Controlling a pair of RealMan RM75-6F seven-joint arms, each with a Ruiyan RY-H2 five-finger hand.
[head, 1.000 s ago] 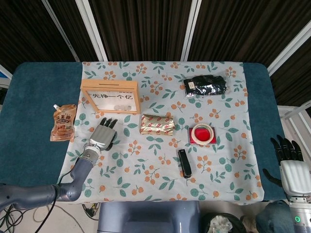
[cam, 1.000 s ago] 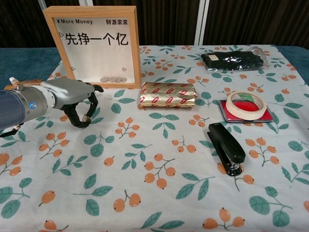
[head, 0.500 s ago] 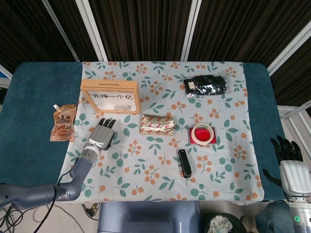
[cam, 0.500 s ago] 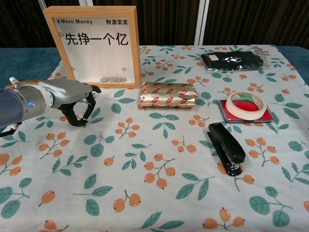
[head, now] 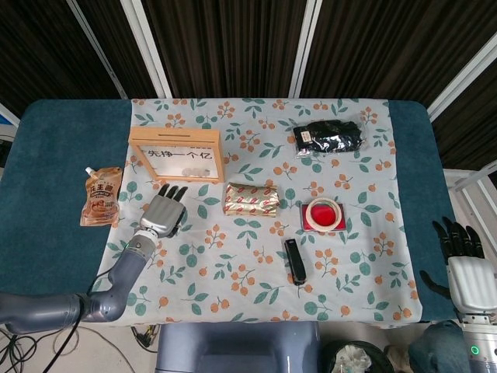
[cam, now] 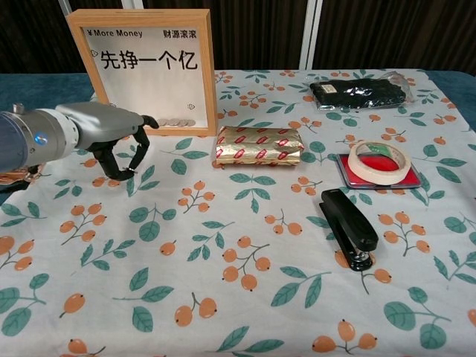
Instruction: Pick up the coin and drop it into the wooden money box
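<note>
Hidden under curled fingers of grey left hand: any coin pinched there, too small to tell. White right hand cut off by frame edge.

we see a gold foil packet lying flat near the middle of the floral tablecloth. a roll of tape rests on a red pad, and a black stapler lies just in front of them. a black packet sits at the far side. a brown sauce pouch lies on the blue table, off the cloth.
</note>
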